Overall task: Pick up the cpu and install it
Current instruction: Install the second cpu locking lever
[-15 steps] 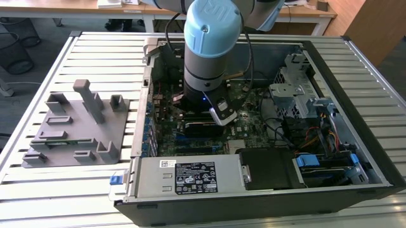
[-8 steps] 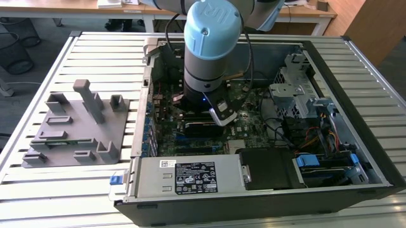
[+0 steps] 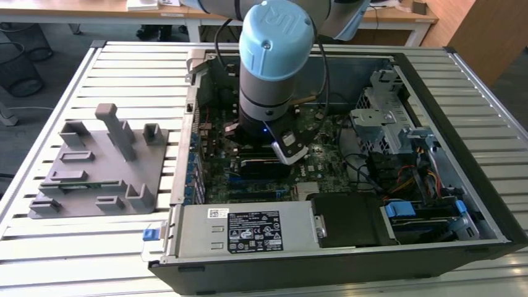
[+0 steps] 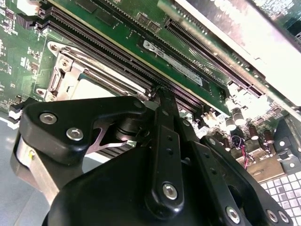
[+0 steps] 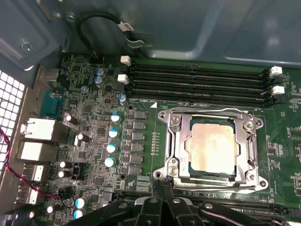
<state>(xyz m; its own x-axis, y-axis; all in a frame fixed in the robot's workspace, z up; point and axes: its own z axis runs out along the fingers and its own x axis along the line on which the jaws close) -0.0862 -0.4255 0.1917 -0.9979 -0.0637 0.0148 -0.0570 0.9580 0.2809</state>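
Note:
The cpu [image 5: 211, 147], a flat square chip with a pale metal top, lies inside the metal socket frame [image 5: 171, 141] on the green motherboard [image 5: 94, 132]. In the second wrist view a corner of the cpu [image 4: 94, 88] shows within the same frame. My gripper [image 5: 163, 184] hovers just beside the socket's edge, apart from the chip, its black fingers together with nothing between them. Its fingertips [image 4: 159, 92] reach toward the memory slots. In the exterior view the arm [image 3: 268, 80] stands upright inside the open computer case [image 3: 470, 142].
Black memory slots [image 5: 197, 82] run along one side of the socket. Capacitors [image 5: 113, 141] and rear ports [image 5: 37, 129] are nearby. A grey fixture plate [image 3: 99, 167] sits on the slatted table at the exterior view's left. A power supply [image 3: 247, 226] and drive cage [image 3: 387, 124] fill the case.

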